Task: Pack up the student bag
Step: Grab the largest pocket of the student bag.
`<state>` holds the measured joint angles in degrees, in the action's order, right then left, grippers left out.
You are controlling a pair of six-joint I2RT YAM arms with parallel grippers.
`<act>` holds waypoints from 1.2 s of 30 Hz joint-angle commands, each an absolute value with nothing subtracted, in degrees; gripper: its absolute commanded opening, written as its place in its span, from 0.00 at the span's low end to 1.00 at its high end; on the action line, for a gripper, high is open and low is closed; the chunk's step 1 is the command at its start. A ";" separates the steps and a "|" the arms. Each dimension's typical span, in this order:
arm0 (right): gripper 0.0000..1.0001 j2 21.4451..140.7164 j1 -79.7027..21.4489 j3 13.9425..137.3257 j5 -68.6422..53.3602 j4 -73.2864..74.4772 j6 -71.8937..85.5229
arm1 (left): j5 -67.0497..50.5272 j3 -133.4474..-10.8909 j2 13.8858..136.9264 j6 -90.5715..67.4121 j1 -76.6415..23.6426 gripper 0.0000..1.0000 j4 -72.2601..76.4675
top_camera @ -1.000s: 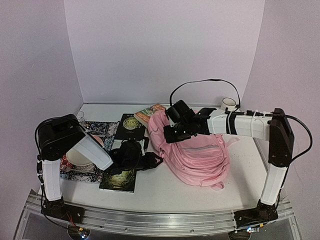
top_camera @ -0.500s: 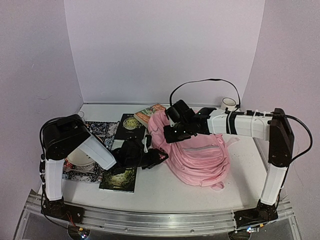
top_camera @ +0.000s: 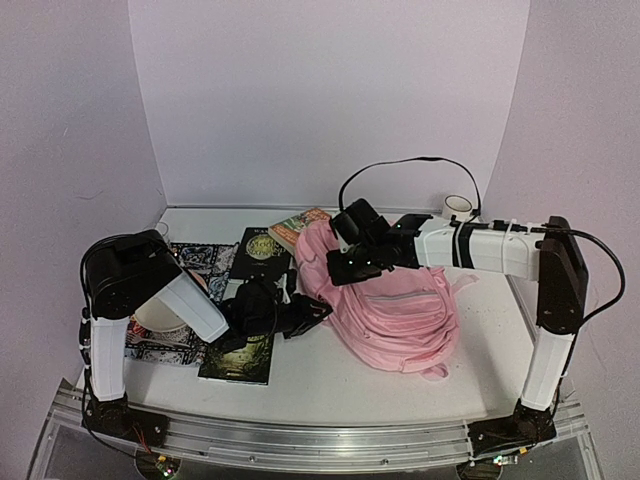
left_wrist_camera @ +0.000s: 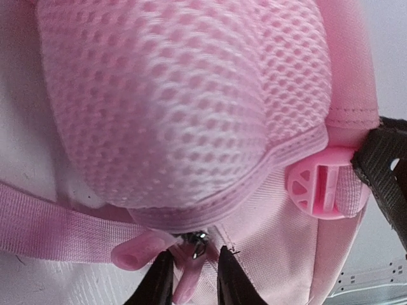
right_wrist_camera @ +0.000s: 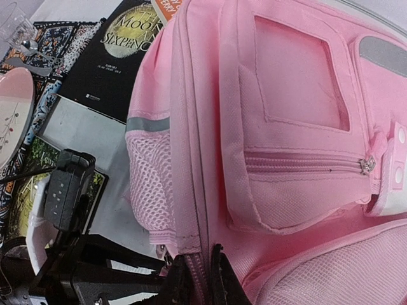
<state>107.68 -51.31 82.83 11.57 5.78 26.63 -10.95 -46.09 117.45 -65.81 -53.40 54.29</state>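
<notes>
Lying on the worktop [top_camera: 320, 375], right of centre, the student bag [top_camera: 400, 300] faces up. The right gripper [right_wrist_camera: 200, 279] has its jaws clamped on the bag's fabric beside a zip. The jaws of the left gripper [left_wrist_camera: 194, 279] seem pinched on a pink zip pull [left_wrist_camera: 186, 289] below the mesh pocket [left_wrist_camera: 165, 101], though the view is tight.

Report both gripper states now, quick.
Left gripper: around the zipper pull; grip cannot be told.
Right gripper: closed on the student bag edge.

Lab test booth: plain lilac walls [top_camera: 330, 100], aluminium rail [top_camera: 320, 436].
</notes>
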 commanded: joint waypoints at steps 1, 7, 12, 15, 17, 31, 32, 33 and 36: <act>0.00 107.14 -51.94 86.78 11.88 2.59 25.75 | -12.02 -45.40 117.11 -67.02 -53.18 0.18 58.91; 0.00 107.21 -51.94 86.86 13.06 2.58 25.33 | -12.23 -43.41 116.39 -67.25 -53.26 0.14 58.92; 0.00 107.41 -51.94 87.17 15.11 2.66 24.57 | -12.55 -41.33 115.27 -67.25 -53.26 0.19 58.96; 0.00 107.66 -51.93 87.51 15.32 2.71 24.48 | -13.34 -41.28 115.40 -67.36 -53.24 0.23 58.92; 0.00 107.70 -51.93 87.64 15.15 2.72 24.45 | -13.82 -41.65 115.39 -67.53 -53.26 0.24 58.92; 0.00 107.84 -51.90 87.72 14.77 2.72 24.61 | -13.01 -44.68 117.50 -65.38 -53.17 0.30 58.90; 0.00 107.84 -51.89 87.75 14.71 2.72 24.63 | -12.67 -44.81 117.64 -65.43 -53.19 0.31 58.96; 0.00 107.84 -51.92 87.75 14.62 2.72 24.65 | -12.17 -44.75 117.65 -65.47 -53.20 0.31 58.96; 0.00 107.91 -51.92 87.73 14.46 2.70 24.71 | -11.33 -44.72 117.34 -65.12 -53.17 0.31 58.96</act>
